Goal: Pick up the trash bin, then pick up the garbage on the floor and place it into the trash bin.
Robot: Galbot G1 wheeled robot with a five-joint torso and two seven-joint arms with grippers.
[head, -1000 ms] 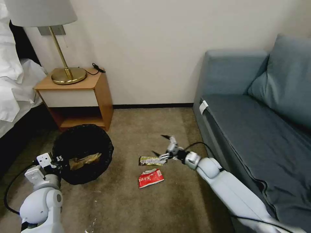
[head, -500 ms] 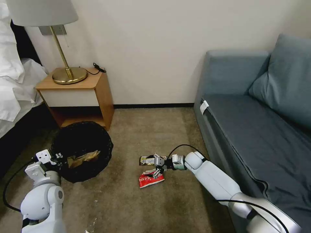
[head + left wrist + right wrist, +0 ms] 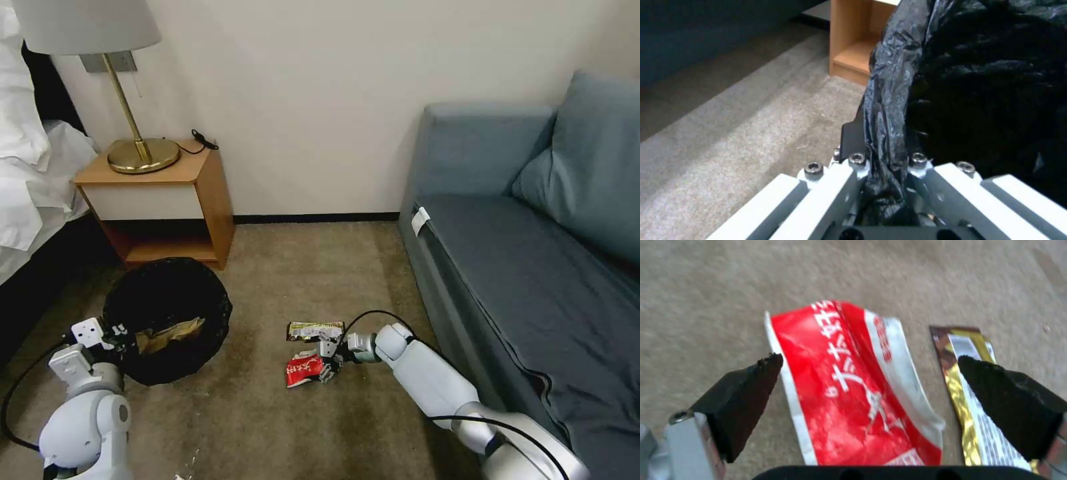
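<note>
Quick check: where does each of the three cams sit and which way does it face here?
Head view: on the head, looking down at carpet; both arms show, left tool at the trash bin, right tool at the red-and-white packet.
Left wrist view: along the left tool, shut on the bin's black bag.
Right wrist view: down between the open fingers at the packet and gold wrapper.
Head and right wrist views share both pieces.

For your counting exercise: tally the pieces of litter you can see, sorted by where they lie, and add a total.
On the carpet: 2, the red-and-white snack packet and the gold-and-dark bar wrapper.
In the trash bin: 1, the crumpled brown paper bag.
Total: 3
</note>
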